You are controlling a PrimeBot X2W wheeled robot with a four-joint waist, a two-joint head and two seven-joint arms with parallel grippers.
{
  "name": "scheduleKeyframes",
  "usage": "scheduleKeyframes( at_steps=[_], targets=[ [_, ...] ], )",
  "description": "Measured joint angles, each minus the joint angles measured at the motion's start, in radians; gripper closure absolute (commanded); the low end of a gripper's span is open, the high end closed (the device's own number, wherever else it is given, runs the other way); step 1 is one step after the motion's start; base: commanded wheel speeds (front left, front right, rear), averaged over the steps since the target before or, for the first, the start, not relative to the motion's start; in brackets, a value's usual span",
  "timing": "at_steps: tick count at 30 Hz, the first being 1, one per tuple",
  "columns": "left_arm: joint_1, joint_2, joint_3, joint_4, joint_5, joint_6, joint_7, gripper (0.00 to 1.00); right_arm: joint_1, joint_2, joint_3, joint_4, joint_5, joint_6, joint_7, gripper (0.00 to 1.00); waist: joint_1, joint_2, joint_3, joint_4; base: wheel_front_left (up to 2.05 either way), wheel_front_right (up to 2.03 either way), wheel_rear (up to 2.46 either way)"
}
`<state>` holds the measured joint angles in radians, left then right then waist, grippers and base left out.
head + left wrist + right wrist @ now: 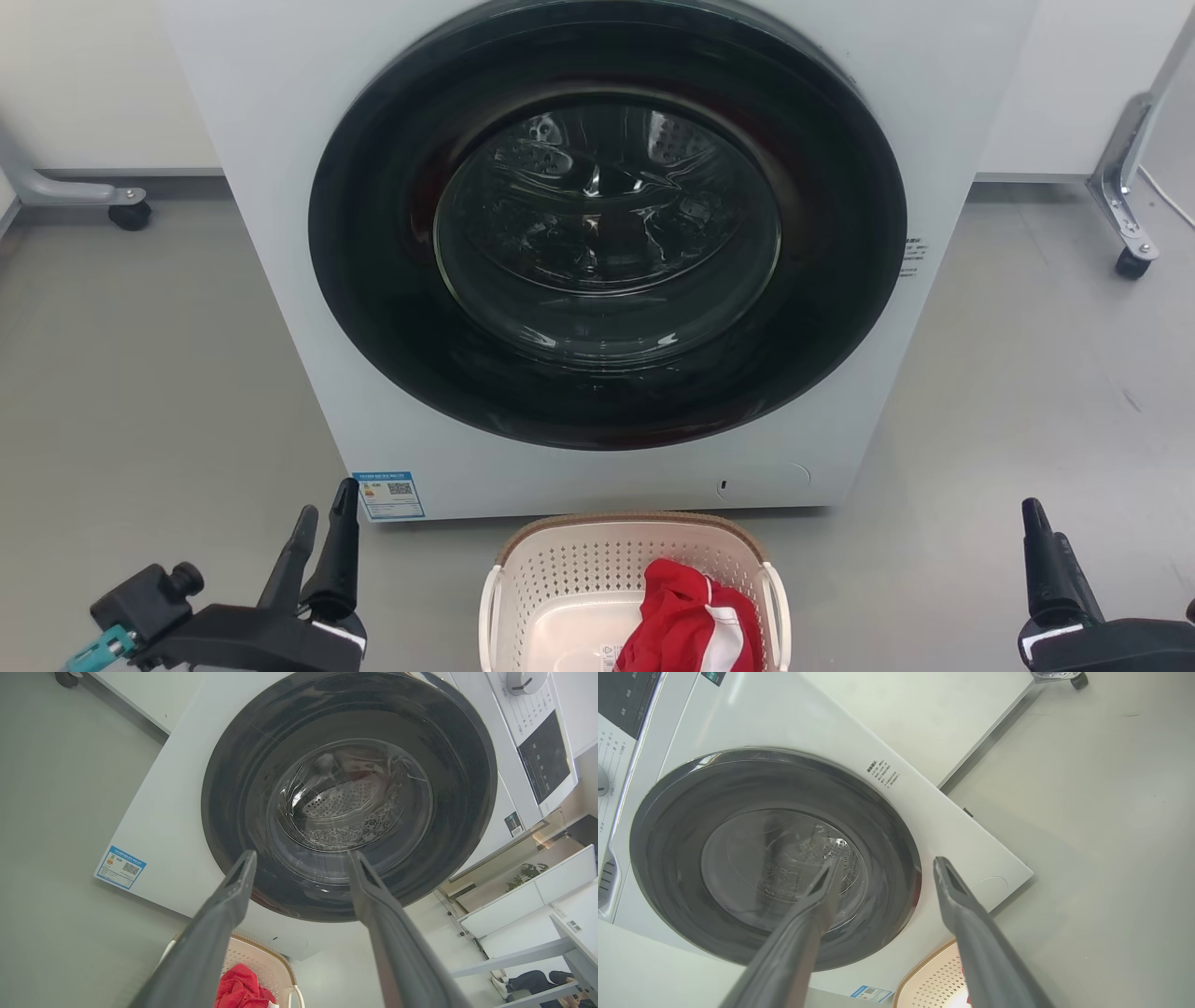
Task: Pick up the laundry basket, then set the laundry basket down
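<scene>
White-bodied and much the biggest thing in the scene, the washer point(280, 308) stands at the far side of the grey floor point(140, 373) with its round dark door point(607, 224) shut. On the floor just near of it, between the two arms, sits the laundry basket point(569, 569), with cream perforated walls and a brown woven-look rim. Its far edge is close to the washer's base, but I cannot tell whether they touch.

The left gripper point(325, 499) hangs left of the basket. The right gripper point(1044, 523) hangs well out to the right, farther from the basket than the left one. Both wrist views show each claw spread to a moderate gap with nothing in it.

A red garment point(686, 621) with white trim lies heaped in the basket's right half. Smallest are the white loops at its sides, the left handle point(488, 611) and the right handle point(778, 602).

The step in hand looks like the reach for the pick-up, with the basket not yet lifted. To do it well, each claw should come down and inward to straddle its own loop and close on plastic alone, clear of the cloth. The right arm has more ground to cover, so the closings want timing together. The lift should be level, since the load sits to the right.
</scene>
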<state>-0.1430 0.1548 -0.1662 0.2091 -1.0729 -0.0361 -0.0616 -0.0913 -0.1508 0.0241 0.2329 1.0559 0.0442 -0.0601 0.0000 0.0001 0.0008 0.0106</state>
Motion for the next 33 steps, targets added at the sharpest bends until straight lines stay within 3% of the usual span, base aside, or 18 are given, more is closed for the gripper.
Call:
scheduleKeyframes(
  at_steps=[18,33],
  targets=[
    [-0.013,0.052,-0.116,-0.043,0.287,0.064,-0.065,0.00,0.000,-0.067,0.118,-0.013,-0.320,-0.058,-0.066,0.00,0.0000,0.0000,-0.001,0.007,0.00,0.00,0.00],
    [-0.012,0.066,-0.167,-0.041,0.432,0.105,-0.100,0.00,0.000,-0.085,0.178,0.004,-0.499,-0.098,-0.105,0.00,0.0000,0.0000,0.000,0.012,0.00,0.00,0.00]
  ],
)
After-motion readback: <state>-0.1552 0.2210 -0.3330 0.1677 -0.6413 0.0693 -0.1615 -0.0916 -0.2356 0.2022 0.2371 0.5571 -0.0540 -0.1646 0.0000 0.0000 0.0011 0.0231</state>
